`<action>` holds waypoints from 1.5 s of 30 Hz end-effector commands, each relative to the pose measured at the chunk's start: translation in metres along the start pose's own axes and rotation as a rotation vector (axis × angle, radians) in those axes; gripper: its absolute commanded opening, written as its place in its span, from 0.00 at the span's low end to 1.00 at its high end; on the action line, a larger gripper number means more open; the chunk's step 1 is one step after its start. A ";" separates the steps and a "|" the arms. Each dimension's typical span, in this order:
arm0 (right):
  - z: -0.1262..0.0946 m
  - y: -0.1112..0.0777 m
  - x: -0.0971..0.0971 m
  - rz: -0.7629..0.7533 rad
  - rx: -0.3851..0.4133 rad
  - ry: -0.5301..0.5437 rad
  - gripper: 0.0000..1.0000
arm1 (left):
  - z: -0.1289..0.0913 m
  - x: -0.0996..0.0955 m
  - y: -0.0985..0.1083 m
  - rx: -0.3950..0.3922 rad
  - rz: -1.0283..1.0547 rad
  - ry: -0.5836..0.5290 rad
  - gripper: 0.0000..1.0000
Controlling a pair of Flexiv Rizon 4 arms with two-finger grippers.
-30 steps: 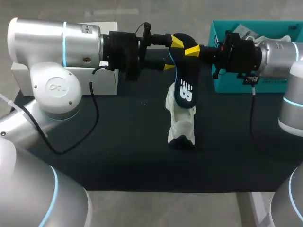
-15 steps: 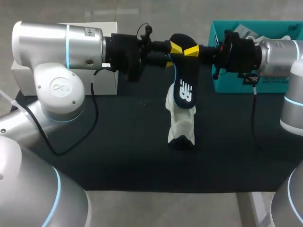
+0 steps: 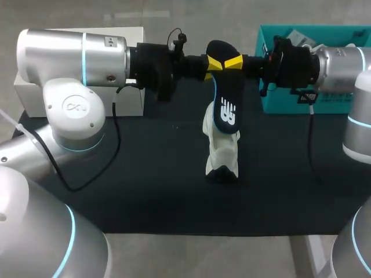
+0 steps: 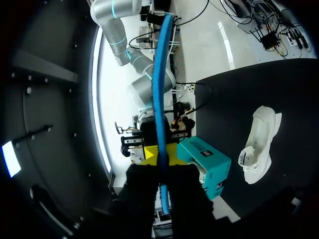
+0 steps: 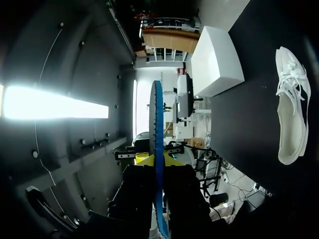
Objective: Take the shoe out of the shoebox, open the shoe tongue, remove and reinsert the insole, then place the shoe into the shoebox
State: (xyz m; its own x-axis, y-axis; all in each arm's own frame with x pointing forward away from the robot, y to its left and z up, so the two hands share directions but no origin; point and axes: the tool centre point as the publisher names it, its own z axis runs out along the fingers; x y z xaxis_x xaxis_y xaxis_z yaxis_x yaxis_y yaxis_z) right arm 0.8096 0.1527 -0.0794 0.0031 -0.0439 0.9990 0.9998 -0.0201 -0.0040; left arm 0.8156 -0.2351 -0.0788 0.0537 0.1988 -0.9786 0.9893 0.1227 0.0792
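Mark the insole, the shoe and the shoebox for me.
insole [image 3: 226, 107]: head view, middle of its dark face.
shoe [image 3: 223, 149]: head view, on the white upper.
shoebox [image 3: 278, 103]: head view, on its teal front wall.

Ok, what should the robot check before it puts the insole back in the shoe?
1. Insole fully out of the shoe: ok.
2. Left gripper shut on the insole: ok.
3. Right gripper shut on the insole: ok.
4. Shoe lying on the table, under the insole: ok.
5. Shoe tongue pulled open: cannot tell.
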 end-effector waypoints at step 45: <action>-0.005 -0.003 -0.002 0.013 -0.035 -0.015 1.00 | -0.001 0.001 -0.003 0.004 -0.004 0.008 0.00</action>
State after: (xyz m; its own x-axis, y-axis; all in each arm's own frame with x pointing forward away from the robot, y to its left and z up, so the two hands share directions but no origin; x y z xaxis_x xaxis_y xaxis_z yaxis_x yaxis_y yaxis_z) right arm 0.8107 0.1505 -0.0817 0.0123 -0.0369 0.9992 0.9987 -0.0480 -0.0141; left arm 0.8135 -0.2363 -0.0807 0.0485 0.2035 -0.9779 0.9899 0.1210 0.0743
